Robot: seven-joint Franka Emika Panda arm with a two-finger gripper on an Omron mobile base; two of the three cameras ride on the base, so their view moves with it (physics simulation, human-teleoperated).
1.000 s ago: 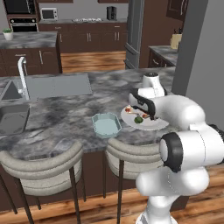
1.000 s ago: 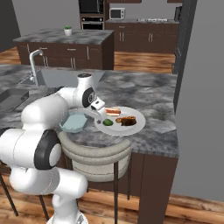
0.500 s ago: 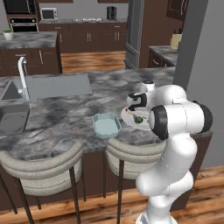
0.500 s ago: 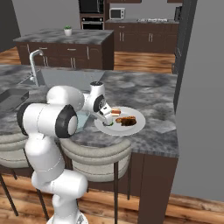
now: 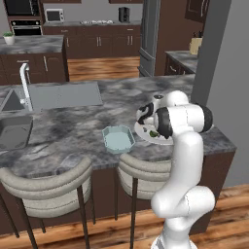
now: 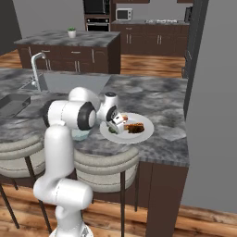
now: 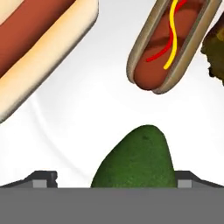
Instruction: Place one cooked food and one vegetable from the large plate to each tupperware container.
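Spread wide, the gripper (image 7: 111,179) is standing low over the large plate (image 7: 87,113), and its two dark fingertips (image 7: 41,178) are showing at the bottom left and bottom right of the hand view. Between them, at the bottom centre of that view, the dark green vegetable (image 7: 138,157) is lying on the white plate; whether the fingertips are touching it I cannot tell. Above it, at the upper right, a small sausage in a brownish bun (image 7: 173,43) with red and yellow lines is lying, and at the upper left a bigger sausage in a pale bun (image 7: 39,48) is crossing the corner. A dark brown-green piece (image 7: 216,48) is showing at the right edge.

In the right base view the plate (image 6: 141,136) is sitting in the middle of the frame on the grey marbled counter (image 6: 157,99), with an orange-brown piece (image 6: 134,128) on it. In the left base view the pale blue-green tub (image 5: 118,138) is resting on the counter just left of the plate (image 5: 146,135). At the left of this frame a steel sink (image 5: 14,131) with a tap (image 5: 24,85) is set in the counter, and two padded stools (image 5: 46,187) are standing under its front edge. Dark wood cabinets (image 5: 97,46) and a microwave (image 5: 54,15) are filling the upper part, over a wooden floor (image 5: 104,68).
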